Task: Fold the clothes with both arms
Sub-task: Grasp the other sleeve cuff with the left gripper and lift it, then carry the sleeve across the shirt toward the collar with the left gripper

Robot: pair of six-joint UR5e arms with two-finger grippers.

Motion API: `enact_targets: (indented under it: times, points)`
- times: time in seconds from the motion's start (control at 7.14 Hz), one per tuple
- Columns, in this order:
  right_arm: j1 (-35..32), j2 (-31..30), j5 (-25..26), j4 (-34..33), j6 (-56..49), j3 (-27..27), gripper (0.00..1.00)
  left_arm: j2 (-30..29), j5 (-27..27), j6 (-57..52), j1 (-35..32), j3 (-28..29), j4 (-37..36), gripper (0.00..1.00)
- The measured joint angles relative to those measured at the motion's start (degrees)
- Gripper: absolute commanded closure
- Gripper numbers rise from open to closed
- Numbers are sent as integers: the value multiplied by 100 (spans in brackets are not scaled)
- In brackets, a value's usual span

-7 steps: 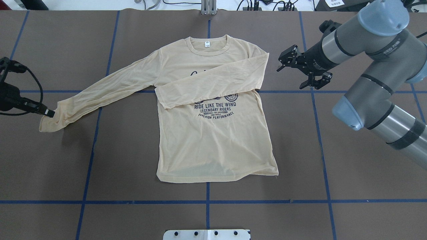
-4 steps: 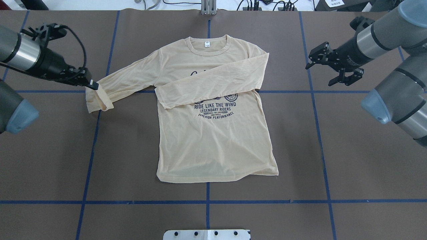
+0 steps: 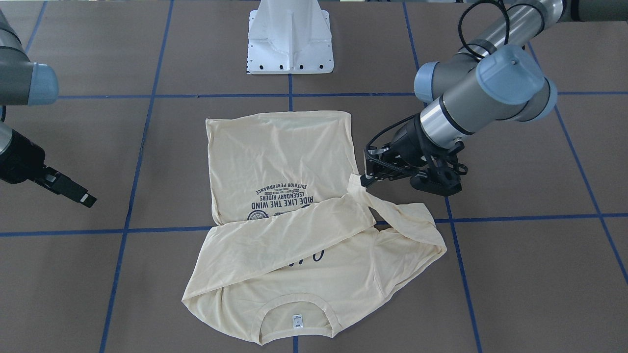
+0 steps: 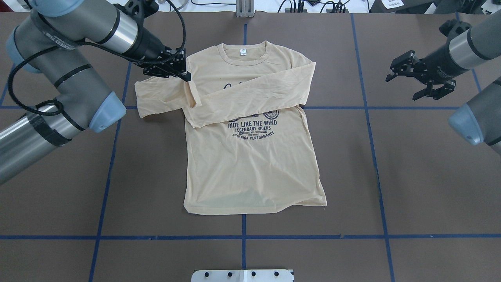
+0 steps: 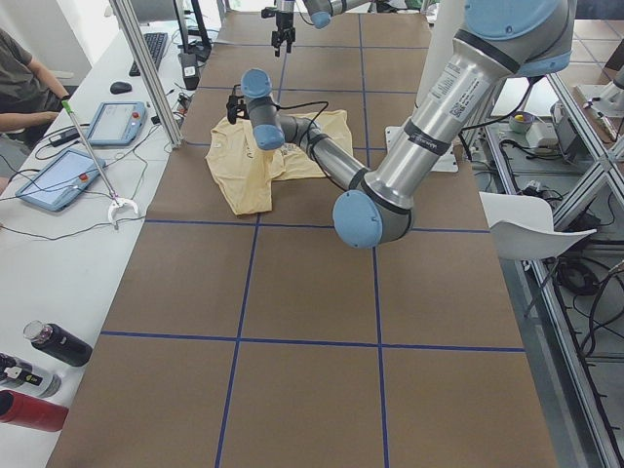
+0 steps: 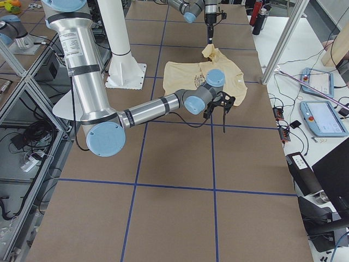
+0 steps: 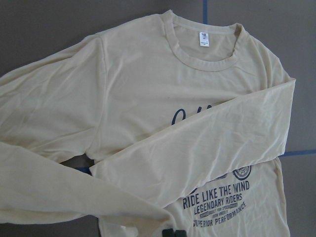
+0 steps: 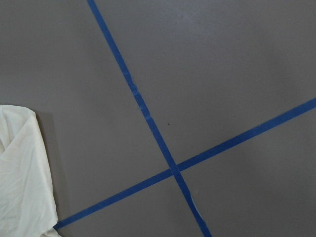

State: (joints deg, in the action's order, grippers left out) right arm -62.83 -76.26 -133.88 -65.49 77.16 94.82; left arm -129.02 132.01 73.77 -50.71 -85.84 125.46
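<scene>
The T-shirt lies flat mid-table, neck away from the robot, hem toward the pedestal base; one sleeve crosses the chest; the other sleeve doubles back on the robot's left, cuff at the left fingers beside the shoulder; the right fingers hang well apart, rightward.
</scene>
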Motion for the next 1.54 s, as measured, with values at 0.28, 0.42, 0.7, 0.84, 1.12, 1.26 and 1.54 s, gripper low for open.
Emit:
enact_targets:
  times: [0.28, 0.42, 0.7, 0.84, 1.12, 1.26, 1.54]
  points:
    - [-76, -56, 17, 5, -89, -52, 1, -583, -645, 256, 369, 280, 45, 100]
    - [-140, -79, 10, 1, -199, -96, 1, -911, -959, 351, 543, 543, 70, 100]
    - [-261, -132, -2, -6, -419, -146, 1, -1515, -1221, 485, 766, 1211, 171, 100]
    - [-298, -135, -7, -7, -455, -150, 1, -1671, -1358, 506, 881, 1366, 238, 100]
    - [-357, -130, -34, -8, -471, -147, 1, -1919, -1628, 477, 1067, 1588, 289, 100]
    - [-377, -131, -64, -8, -473, -144, 1, -2080, -1808, 416, 1174, 1772, 302, 100]
    - [-386, -137, -83, -6, -473, -142, 1, -2280, -2098, 168, 1325, 2100, 351, 100]
